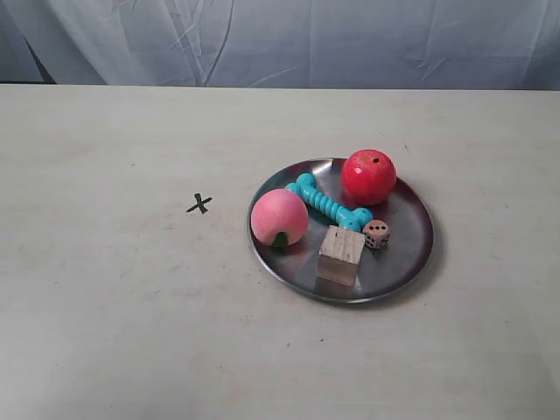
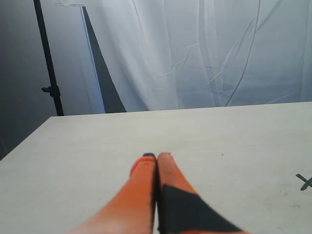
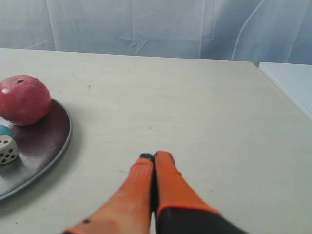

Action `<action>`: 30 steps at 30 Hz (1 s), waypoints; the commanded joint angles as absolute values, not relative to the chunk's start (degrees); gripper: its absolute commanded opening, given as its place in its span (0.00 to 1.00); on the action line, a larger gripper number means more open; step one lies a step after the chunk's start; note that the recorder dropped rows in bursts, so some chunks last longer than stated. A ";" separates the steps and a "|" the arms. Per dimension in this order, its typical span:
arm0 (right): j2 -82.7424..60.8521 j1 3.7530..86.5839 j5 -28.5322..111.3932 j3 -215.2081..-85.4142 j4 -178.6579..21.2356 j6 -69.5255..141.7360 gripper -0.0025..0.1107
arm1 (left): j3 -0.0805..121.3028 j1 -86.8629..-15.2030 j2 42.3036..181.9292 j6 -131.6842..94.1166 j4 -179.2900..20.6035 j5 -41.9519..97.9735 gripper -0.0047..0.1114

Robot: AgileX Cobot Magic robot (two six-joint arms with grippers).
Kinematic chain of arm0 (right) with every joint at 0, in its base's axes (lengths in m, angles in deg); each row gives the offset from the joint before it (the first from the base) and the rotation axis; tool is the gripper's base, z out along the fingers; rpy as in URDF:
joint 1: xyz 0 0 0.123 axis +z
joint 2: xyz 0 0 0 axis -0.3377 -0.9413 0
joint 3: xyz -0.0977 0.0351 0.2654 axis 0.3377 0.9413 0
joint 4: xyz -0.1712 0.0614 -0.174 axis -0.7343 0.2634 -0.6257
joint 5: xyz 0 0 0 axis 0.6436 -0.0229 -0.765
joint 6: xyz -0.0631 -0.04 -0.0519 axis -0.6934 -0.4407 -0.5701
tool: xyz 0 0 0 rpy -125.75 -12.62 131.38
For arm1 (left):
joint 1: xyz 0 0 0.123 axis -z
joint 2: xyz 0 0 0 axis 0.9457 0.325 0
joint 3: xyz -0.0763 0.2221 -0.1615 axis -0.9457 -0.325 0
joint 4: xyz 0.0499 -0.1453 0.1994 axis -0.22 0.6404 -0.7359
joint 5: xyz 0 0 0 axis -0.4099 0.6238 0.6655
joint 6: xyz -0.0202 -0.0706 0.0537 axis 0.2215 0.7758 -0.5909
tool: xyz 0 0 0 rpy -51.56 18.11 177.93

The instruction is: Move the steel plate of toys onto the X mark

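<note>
Steel plate (image 1: 404, 238): holds 5 toys (image 1: 328, 206); sits right of X mark (image 1: 199, 204), apart; left gripper (image 2: 157, 156), right gripper (image 3: 155, 155): jaws pressed together, empty; risk: a tilted or jerked plate would likely roll red ball (image 1: 368, 176) off.

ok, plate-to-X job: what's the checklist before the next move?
1. Plate on target: not ok. The steel plate sits beside the X mark, apart from it.
2. Toys aboard: ok. Red ball, peach, bone, cube and die all lie in the plate.
3. X mark uncovered: ok, visible in the exterior and left wrist views.
4. Fingers open for a grasp: not ok. Left gripper and right gripper are both shut and empty.
5. Right gripper clear of the plate rim: ok, not touching.
6. Ball and peach stay put when the plate moves: cannot tell.
</note>
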State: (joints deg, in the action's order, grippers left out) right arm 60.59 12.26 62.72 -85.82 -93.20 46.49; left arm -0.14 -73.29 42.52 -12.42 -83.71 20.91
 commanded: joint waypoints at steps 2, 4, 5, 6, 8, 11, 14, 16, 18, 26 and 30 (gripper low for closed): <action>60.85 12.47 62.03 -85.41 -93.24 46.42 0.02 | -0.08 -72.98 42.30 -12.30 -83.46 21.11 0.04; 60.85 12.47 62.03 -85.41 -93.24 46.42 0.02 | -0.08 -72.98 42.30 -12.30 -83.46 21.11 0.04; 60.85 12.47 62.03 -85.41 -93.24 46.42 0.02 | -0.08 -72.98 42.30 -12.30 -83.46 21.11 0.04; 60.85 12.47 62.03 -85.41 -93.24 46.42 0.02 | -0.08 -72.98 42.30 -12.30 -83.46 21.11 0.04; 60.85 12.47 62.03 -85.41 -93.24 46.42 0.02 | -0.08 -72.97 42.30 -12.30 -83.46 21.29 0.04; 60.85 12.47 62.03 -85.41 -93.24 46.42 0.02 | -0.08 -72.97 42.30 -12.30 -83.46 22.75 0.04; 60.85 12.47 62.03 -85.41 -93.24 46.42 0.02 | -0.08 -72.97 42.30 -12.30 -83.46 24.36 0.04; 60.85 12.47 62.03 -85.41 -93.24 46.42 0.02 | -0.08 -72.97 42.30 -12.30 -82.63 27.27 0.04; 60.85 12.47 62.03 -85.41 -93.24 46.42 0.02 | -0.08 -72.97 42.30 -10.03 -79.34 33.34 0.04; 60.85 12.47 62.03 -85.41 -93.24 46.42 0.02 | -0.08 -72.75 42.30 13.39 -73.24 64.01 0.04; 60.85 12.47 62.03 -85.41 -93.24 46.42 0.02 | -0.08 -72.75 42.30 15.37 -68.38 79.37 0.04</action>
State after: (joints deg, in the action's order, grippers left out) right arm 60.59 12.26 62.72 -85.82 -93.20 46.49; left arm -0.14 -73.15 42.39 12.57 -71.41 68.96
